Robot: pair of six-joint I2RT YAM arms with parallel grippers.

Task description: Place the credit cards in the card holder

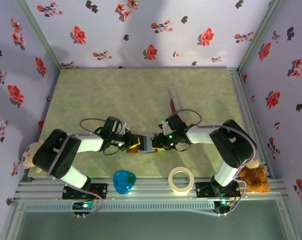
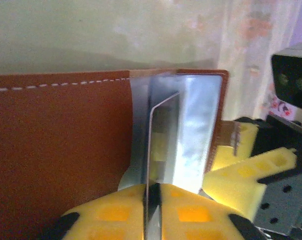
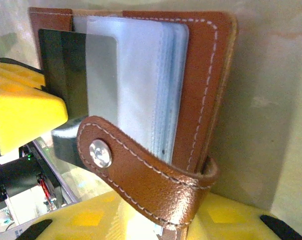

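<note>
The brown card holder (image 1: pixel 145 142) hangs open between both arms above the table's near middle. My right gripper (image 1: pixel 158 141) is shut on it. In the right wrist view its yellow pads (image 3: pixel 226 217) clamp the holder's (image 3: pixel 203 75) lower edge by the snap tab (image 3: pixel 140 170). A dark credit card (image 3: pixel 58 65) sits partly inside a clear sleeve (image 3: pixel 135 75). In the left wrist view this card (image 2: pixel 149 150) stands edge-on between the pads of my left gripper (image 2: pixel 158 189). It rests against the left pad, with a thin dark gap to the right pad. My left gripper (image 1: pixel 134 143) faces the holder.
A red card (image 1: pixel 172 105) lies by a clear plastic stand (image 1: pixel 174 94) behind the right gripper. A blue object (image 1: pixel 124 181) and a tape roll (image 1: pixel 181 180) sit at the near edge. Plush toys flank the table (image 1: pixel 140 90) at right (image 1: pixel 254 179) and left (image 1: pixel 28 152).
</note>
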